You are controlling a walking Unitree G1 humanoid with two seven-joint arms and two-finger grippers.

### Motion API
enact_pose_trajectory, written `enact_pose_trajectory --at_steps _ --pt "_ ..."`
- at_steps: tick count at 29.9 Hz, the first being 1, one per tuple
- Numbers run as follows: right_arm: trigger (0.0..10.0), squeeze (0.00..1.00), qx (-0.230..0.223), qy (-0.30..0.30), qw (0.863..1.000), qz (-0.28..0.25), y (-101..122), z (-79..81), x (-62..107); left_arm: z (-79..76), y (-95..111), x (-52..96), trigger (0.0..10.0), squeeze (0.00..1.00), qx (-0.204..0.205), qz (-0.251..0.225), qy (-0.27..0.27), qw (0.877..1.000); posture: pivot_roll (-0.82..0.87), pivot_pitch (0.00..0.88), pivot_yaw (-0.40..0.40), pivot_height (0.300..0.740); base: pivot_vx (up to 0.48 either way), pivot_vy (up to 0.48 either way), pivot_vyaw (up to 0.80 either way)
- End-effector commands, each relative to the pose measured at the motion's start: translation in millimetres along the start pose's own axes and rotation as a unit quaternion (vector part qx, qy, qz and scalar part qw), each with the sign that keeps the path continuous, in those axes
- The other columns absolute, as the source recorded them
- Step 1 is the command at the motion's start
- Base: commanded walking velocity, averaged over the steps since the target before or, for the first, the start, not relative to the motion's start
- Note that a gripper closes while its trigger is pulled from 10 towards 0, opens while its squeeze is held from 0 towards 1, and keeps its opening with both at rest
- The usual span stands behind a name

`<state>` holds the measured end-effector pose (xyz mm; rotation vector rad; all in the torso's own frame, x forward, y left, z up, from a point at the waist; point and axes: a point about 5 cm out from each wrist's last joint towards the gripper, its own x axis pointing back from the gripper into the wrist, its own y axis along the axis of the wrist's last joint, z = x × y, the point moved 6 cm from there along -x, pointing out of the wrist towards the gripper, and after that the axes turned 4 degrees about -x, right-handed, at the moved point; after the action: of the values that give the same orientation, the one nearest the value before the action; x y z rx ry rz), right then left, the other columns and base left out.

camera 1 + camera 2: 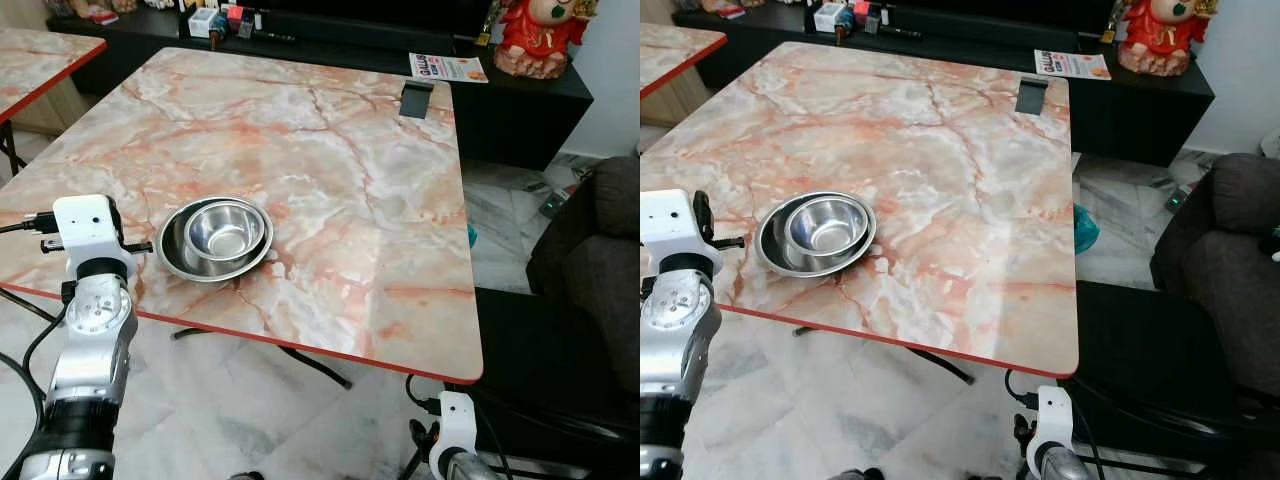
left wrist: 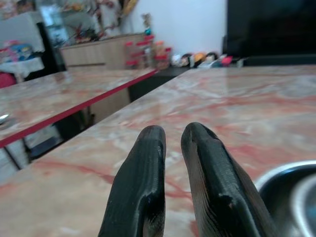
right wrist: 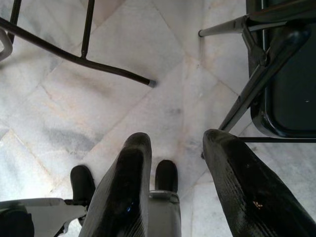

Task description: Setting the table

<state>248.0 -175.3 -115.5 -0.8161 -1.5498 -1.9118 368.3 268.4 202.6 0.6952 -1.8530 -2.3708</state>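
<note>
- Two nested round stainless-steel bowls [image 1: 215, 238] rest on pink marble tabletop [image 1: 330, 190], near its front edge.
- Left gripper [image 2: 173, 143] nearly pressed together, empty, just beside bowls.
- Right gripper [image 3: 173, 158] spread, empty, hanging over floor.

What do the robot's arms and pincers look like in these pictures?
The left arm is silver metal with a round dial-like joint, topped by a white boxy wrist housing, black cables trailing beside it. Its left pincer has two long, rounded, matte black fingers. The right arm also ends in a white housing with black cable; the right pincer has similar ribbed black fingers.
</note>
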Motion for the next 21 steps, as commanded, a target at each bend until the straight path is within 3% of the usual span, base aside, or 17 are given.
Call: enact_pose_trajectory --at_steps 1,7,10,15,21 --pt "10.0 0.00 -0.010 -0.005 1.000 -0.004 -0.6 -3.5 0.9 -9.2 5.1 5.1 10.0 0.00 -0.005 -0.019 -0.019 1.000 0.08 0.127 -0.057 0.740 0.000 0.000 0.00" --pt "10.0 0.00 -0.009 -0.002 1.000 -0.005 1.6 -0.9 0.1 -19.6 -4.3 9.4 10.0 0.00 0.008 -0.020 -0.028 0.999 0.09 0.128 -0.057 0.740 0.000 0.000 0.00" --pt "10.0 0.00 -0.010 -0.003 1.000 -0.005 1.3 -1.1 0.2 -20.1 -9.2 9.9 10.0 0.00 0.030 -0.012 -0.021 0.999 0.08 0.127 -0.058 0.740 0.000 0.000 0.00" --pt "10.0 0.00 -0.010 -0.005 1.000 -0.003 -0.6 -3.2 0.8 -21.4 -10.4 9.5 10.0 0.00 0.033 -0.010 -0.020 0.999 0.08 0.125 -0.060 0.740 0.000 0.000 0.00" --pt "10.0 0.00 -0.019 0.001 1.000 -0.009 1.7 -2.1 0.7 -20.9 -11.9 8.4 10.0 0.00 0.040 -0.010 -0.017 0.999 0.09 0.127 -0.059 0.740 0.000 0.281 0.00"
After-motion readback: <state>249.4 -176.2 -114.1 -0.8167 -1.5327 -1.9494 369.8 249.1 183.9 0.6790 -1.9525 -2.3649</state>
